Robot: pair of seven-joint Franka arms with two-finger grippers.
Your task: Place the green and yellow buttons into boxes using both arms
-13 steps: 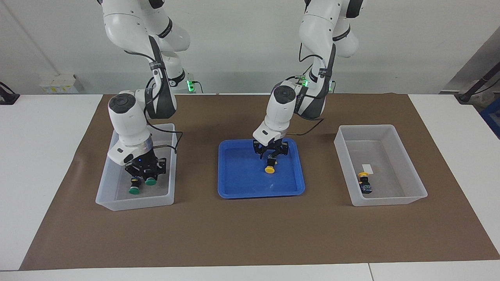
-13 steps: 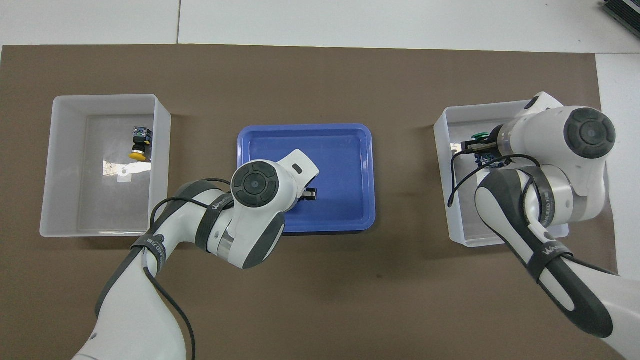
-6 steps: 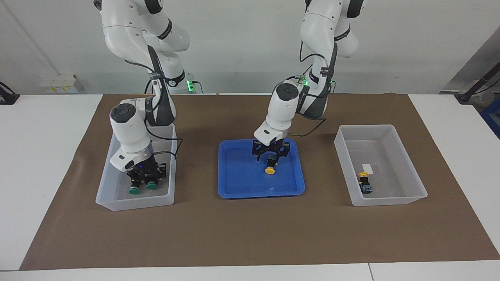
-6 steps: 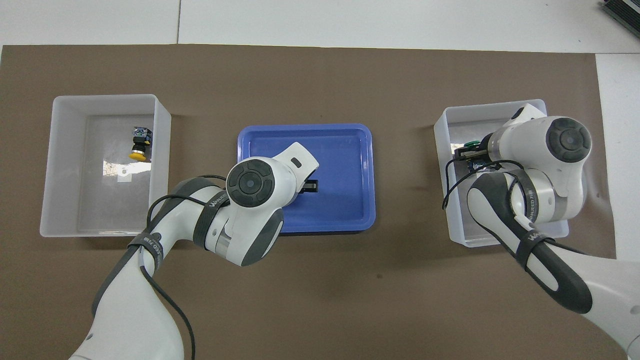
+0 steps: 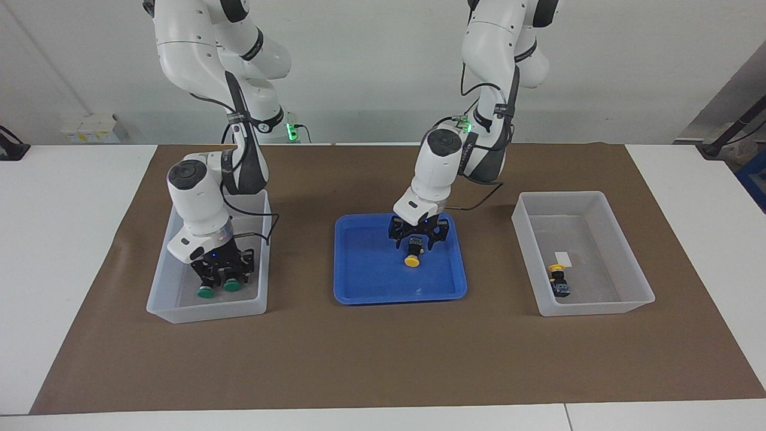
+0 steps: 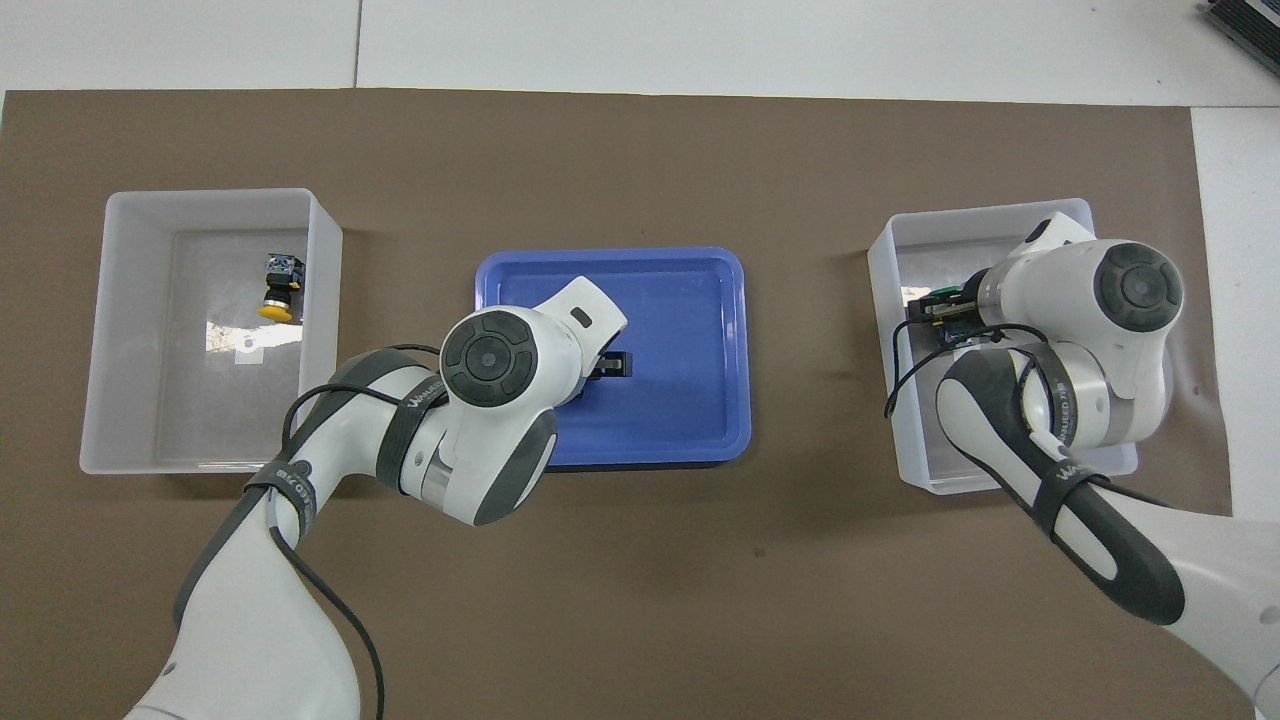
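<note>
Item, right-arm end of the counter: box (image 5: pixel 206 311) containing two green buttons (image 5: pixel 205 292), caps level and just beside each other. The second has sunk to the floor beside the first within the last second. The right end effector (image 5: pixel 218 272) sits low inside the box directly above them; it is spread and still opening. Judged: green half of the task at or near completion. Item, centre: blue tray (image 5: pixel 395 297) holding one yellow button (image 5: pixel 412 260), unmoved. The left end effector (image 5: pixel 419 238) is set down over its body, spread wide. Judged: pickup pending. Item, left-arm end: second box (image 5: pixel 592 308) holding the other yellow button (image 5: pixel 558 281).
</note>
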